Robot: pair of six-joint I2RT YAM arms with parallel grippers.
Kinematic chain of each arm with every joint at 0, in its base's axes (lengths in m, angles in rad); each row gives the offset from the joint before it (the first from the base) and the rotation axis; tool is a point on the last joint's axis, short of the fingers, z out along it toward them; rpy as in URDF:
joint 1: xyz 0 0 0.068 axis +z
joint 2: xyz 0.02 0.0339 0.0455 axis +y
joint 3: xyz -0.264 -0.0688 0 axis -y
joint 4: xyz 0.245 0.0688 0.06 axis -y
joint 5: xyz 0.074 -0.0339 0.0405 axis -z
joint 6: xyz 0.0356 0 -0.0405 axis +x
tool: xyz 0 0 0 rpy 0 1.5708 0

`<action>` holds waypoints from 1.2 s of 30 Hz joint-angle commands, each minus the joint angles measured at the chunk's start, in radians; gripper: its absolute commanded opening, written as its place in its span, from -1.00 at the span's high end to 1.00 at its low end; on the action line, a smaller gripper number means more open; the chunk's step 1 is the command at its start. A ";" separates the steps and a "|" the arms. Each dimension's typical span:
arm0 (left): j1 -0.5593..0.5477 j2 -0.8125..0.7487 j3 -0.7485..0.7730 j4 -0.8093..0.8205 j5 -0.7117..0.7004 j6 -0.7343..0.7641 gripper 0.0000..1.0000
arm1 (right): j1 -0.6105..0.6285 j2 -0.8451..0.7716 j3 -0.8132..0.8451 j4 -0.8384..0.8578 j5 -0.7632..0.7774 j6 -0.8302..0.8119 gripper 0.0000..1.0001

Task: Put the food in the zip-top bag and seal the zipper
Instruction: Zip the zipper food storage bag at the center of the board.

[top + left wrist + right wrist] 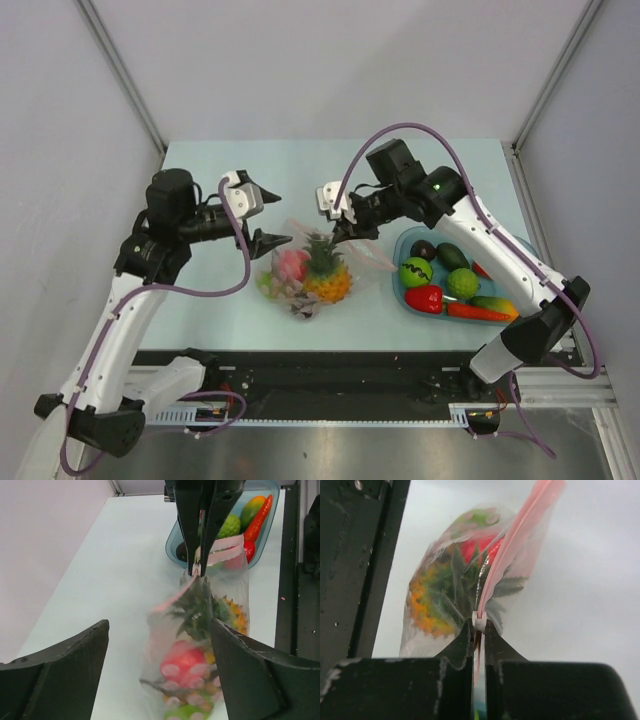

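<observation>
My right gripper (340, 232) pinches the zipper (512, 550); the strip's long axis runs from it toward my spread left gripper (272, 218), with the zip-top bag (365, 258) of food (327, 278) hanging in the air from my right gripper.

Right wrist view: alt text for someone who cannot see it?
The right gripper is shut on the pink zipper of the clear zip-top bag, which holds an orange pineapple and a red piece of toy food.

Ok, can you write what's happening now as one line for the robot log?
left gripper: open, beside zip-top bag | right gripper: shut on zipper | pineapple: inside bag | tray: holds more food
</observation>
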 commanded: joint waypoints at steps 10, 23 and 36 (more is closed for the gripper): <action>-0.114 0.046 0.115 -0.197 -0.069 0.317 -0.05 | 0.123 0.102 0.271 0.045 -0.024 0.046 1.00; -0.171 0.090 0.071 -0.252 -0.161 0.283 0.55 | 0.148 0.142 0.312 0.042 0.004 0.058 1.00; -0.063 -0.026 -0.032 -0.122 -0.214 0.153 1.00 | 0.018 0.073 0.167 -0.035 0.061 -0.003 1.00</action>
